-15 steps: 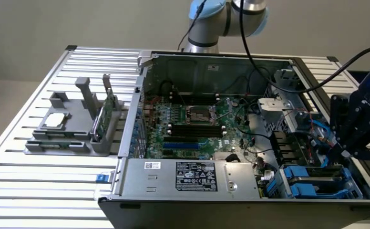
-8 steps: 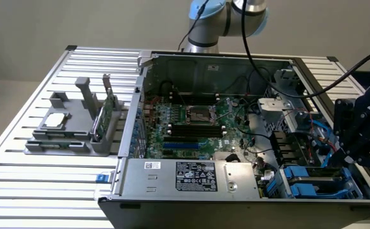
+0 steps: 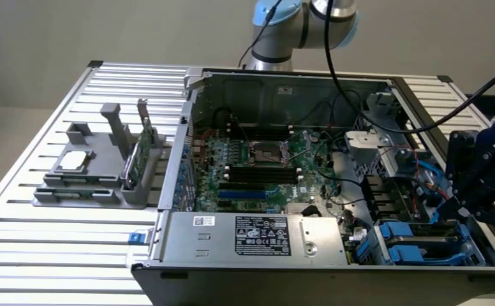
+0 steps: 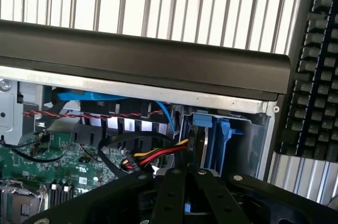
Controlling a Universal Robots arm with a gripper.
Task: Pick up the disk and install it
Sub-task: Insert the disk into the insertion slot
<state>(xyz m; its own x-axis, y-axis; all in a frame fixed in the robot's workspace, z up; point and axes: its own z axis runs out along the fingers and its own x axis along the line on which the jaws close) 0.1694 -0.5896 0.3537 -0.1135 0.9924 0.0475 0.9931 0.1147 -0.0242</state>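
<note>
One computer case point(image 3: 179, 191) is seen lying open on a slatted aluminium table point(image 3: 51, 255). Nearest in the exterior view, a grey power supply point(image 3: 256, 236) with a black label is noted along the case's near edge. Just beside it, toward the exterior view's right, the disk point(image 3: 418, 241) is found in the drive bay at the case's near corner, its blue side rails showing. In the wrist view the disk point(image 4: 211, 131) is seen again, blue rails against the case wall, with red and yellow wires point(image 4: 158, 155) bunched just beside it. Whether it is fully seated cannot be told.

The gripper point(image 3: 479, 185), dark with a blue glow, is placed above the case's edge on the exterior view's right, near the disk bay and apart from the disk. The gripper is clenched.

Farther in, the green motherboard point(image 3: 256, 166) is laid across the case floor. On the exterior view's left, a grey fixture point(image 3: 90, 185) is set on the table, with a small square chip point(image 3: 74, 160) resting on it and a thin green card point(image 3: 143, 153) held upright. A black keyboard point(image 4: 317, 65) is noted on the table outside the case. Farthest back, the arm's base point(image 3: 273, 54) is mounted behind the case.
</note>
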